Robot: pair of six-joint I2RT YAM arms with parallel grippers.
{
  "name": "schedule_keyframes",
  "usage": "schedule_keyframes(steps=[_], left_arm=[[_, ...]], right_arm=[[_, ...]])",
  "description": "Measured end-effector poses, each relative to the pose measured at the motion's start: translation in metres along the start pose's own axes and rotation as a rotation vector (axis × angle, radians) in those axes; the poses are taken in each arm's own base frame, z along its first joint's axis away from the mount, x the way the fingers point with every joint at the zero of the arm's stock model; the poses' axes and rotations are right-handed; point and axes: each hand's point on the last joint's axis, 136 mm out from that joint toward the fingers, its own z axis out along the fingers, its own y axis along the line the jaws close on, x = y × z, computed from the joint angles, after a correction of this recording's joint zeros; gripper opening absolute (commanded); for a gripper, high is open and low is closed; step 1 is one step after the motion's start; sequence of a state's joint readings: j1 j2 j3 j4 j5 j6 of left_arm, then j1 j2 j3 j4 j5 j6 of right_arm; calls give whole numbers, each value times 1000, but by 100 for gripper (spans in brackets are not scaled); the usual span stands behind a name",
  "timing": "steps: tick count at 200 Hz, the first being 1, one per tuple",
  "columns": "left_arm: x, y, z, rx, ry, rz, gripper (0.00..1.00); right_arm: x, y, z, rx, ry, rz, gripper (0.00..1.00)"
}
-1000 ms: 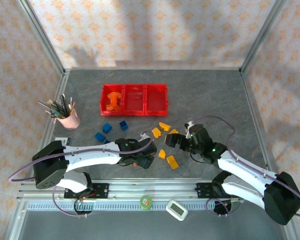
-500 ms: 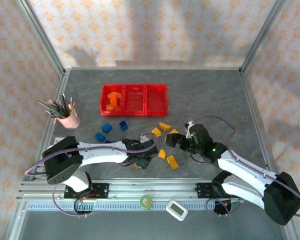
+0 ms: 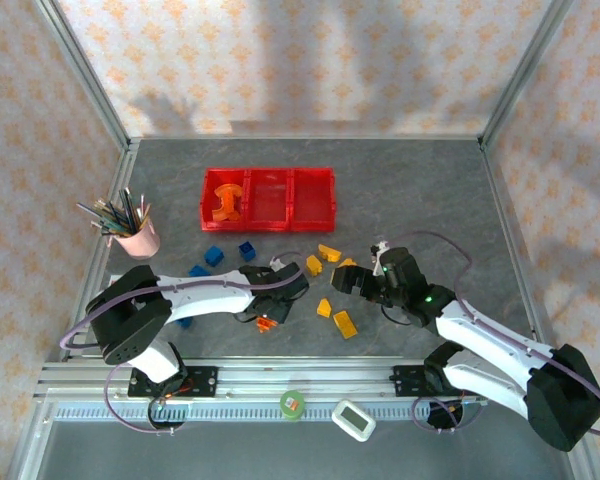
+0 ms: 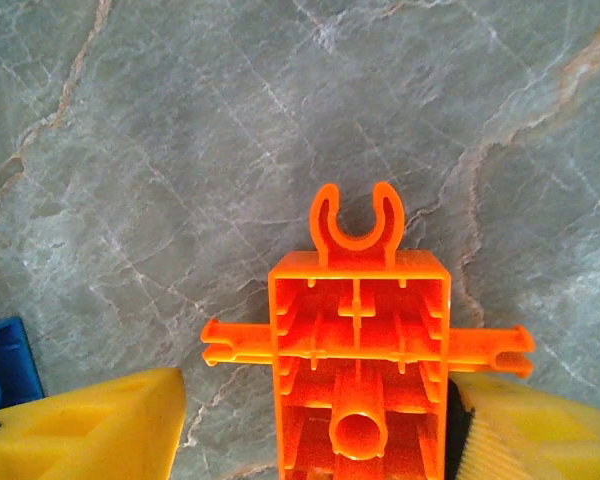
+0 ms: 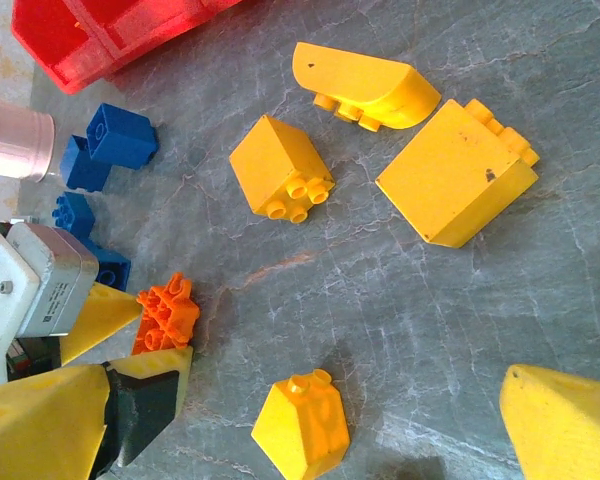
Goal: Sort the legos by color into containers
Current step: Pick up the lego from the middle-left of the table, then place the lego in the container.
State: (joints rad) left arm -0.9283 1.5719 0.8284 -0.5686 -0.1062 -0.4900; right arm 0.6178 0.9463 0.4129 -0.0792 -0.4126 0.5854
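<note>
Above the table (image 3: 430,190), the left hand (image 3: 269,317) points down closing on an orange lego (image 4: 360,345)

Orange piece (image 4: 358,340) runs off the bottom edge and blue brick (image 4: 5,360) is sliced by the left edge (just a corner showing). On the right wrist view, tray (image 5: 90,40) is cropped upper left and pink cup (image 5: 10,140) cut off at the left edge.

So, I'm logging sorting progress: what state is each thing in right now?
Left hand: closing on orange piece.
Right hand: open, holding nothing.
Left bin: holds orange pieces.
Middle bin: looks empty.
Right bin: looks empty.
Yellow bricks: loose on table.
Blue bricks: loose on table.
Cup: upright, holding pencils.
</note>
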Motion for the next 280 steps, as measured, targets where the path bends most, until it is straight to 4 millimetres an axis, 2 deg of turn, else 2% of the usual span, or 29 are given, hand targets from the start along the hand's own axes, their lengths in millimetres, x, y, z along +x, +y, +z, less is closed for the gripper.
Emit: schedule_keyframes(steps=[117, 158, 192, 213, 235, 253, 280], left_arm=[[4, -10, 0, 73, 1, -61, 33], [7, -6, -4, 71, 1, -74, 30], [-2, 3, -19, 76, -45, -109, 30], [-20, 19, -34, 64, -94, -169, 29], [-55, 44, -54, 45, -178, -269, 29], [-90, 72, -73, 24, -256, -357, 29], [-140, 125, -98, -26, -364, -492, 29]], right_arm=[[4, -6, 5, 18, 26, 2, 100], [1, -2, 4, 12, 21, 0, 100], [-10, 11, 0, -17, -2, -12, 100], [-21, 26, -2, -50, -20, -22, 100], [-31, 39, 2, -77, -29, -32, 100], [-38, 47, 8, -93, -26, -38, 100], [-51, 59, 16, -117, -39, -45, 100]])
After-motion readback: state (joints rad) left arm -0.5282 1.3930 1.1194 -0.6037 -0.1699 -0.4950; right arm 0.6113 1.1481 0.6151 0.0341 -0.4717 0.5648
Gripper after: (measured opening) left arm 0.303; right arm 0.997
